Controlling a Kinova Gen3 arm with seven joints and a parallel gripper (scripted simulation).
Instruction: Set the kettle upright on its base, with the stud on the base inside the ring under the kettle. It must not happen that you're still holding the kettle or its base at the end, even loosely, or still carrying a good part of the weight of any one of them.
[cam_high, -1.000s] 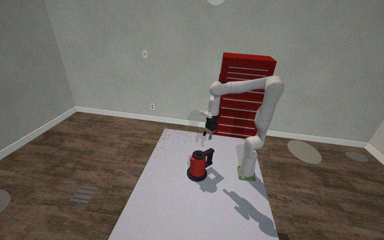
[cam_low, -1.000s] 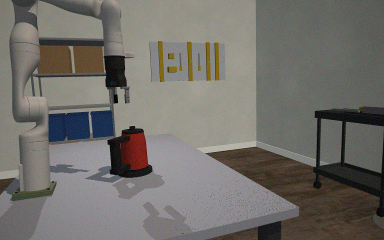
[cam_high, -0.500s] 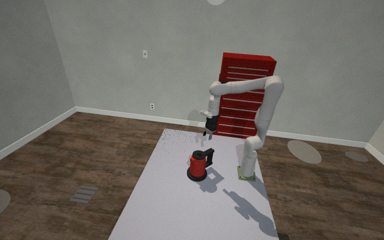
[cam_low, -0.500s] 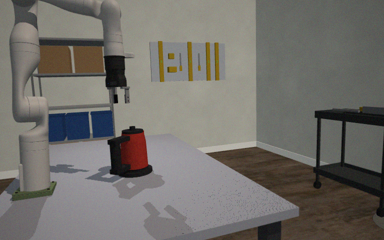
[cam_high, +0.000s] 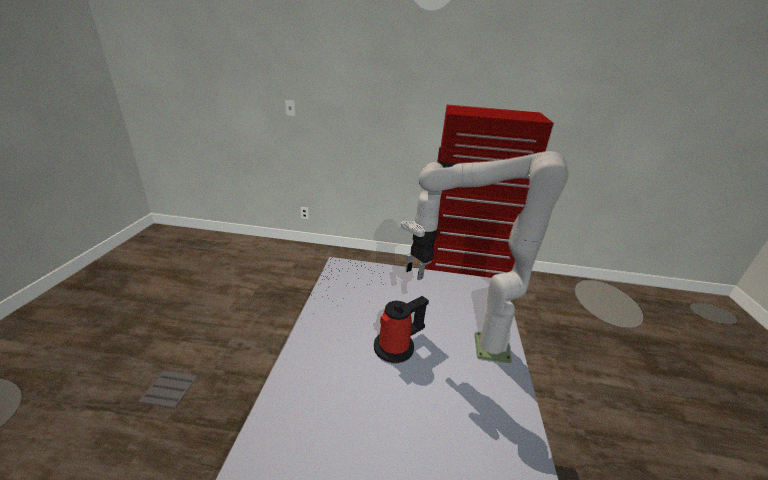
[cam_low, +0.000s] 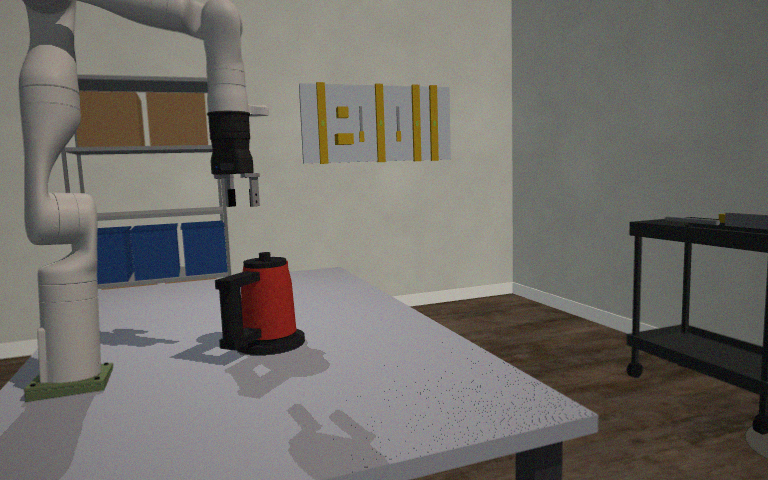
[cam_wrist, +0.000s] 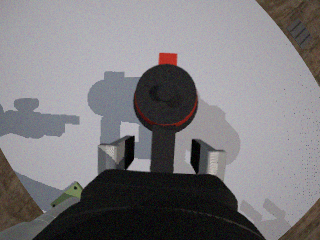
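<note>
Red kettle (cam_low: 269, 300) upright on black base (cam_low: 283, 343), pincer (cam_low: 244, 192) open above

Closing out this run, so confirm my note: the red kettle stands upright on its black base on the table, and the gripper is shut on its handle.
Not quite. The gripper is open and holds nothing, hanging well above the handle, as the exterior view shows. The rest stands: the red kettle is upright on its black base on the table.
</note>
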